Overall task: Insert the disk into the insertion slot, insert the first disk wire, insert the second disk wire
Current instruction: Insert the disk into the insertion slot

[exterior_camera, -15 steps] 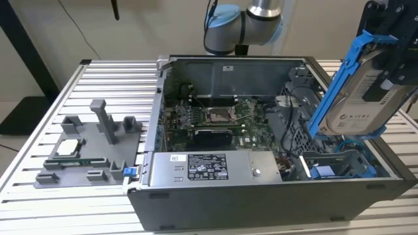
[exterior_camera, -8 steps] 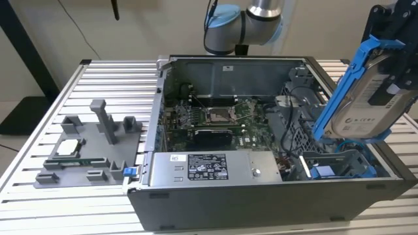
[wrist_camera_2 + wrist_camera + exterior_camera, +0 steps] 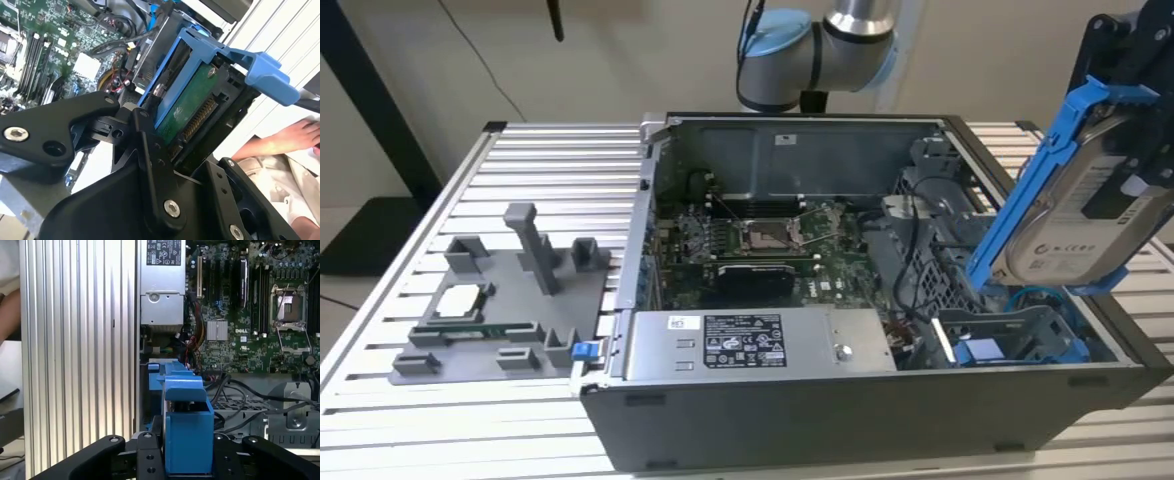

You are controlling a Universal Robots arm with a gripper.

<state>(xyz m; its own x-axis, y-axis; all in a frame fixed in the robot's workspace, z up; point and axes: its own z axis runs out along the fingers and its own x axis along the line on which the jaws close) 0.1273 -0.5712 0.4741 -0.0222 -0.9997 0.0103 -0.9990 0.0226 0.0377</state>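
Note:
My gripper [image 3: 1131, 120] is shut on the disk [image 3: 1083, 215], a silver drive with a white label clipped in a bright blue carrier. The disk hangs tilted, just above the open computer case at the exterior view's right. Below it, in the case's near right corner, sits the insertion slot [image 3: 1003, 322], a grey metal cage with blue parts inside. In the second wrist view the disk's green board and connector row [image 3: 192, 112] lie between the black fingers [image 3: 145, 145]. In the first wrist view the blue carrier [image 3: 187, 440] stands between the finger links, above the case's edge.
The case holds a motherboard [image 3: 761, 240], a grey labelled power-supply box [image 3: 747, 340] and loose black cables [image 3: 245, 390]. A grey fixture with small parts [image 3: 494, 300] stands on the slatted table at the exterior view's left. A person's hand [image 3: 292, 140] rests beside the case.

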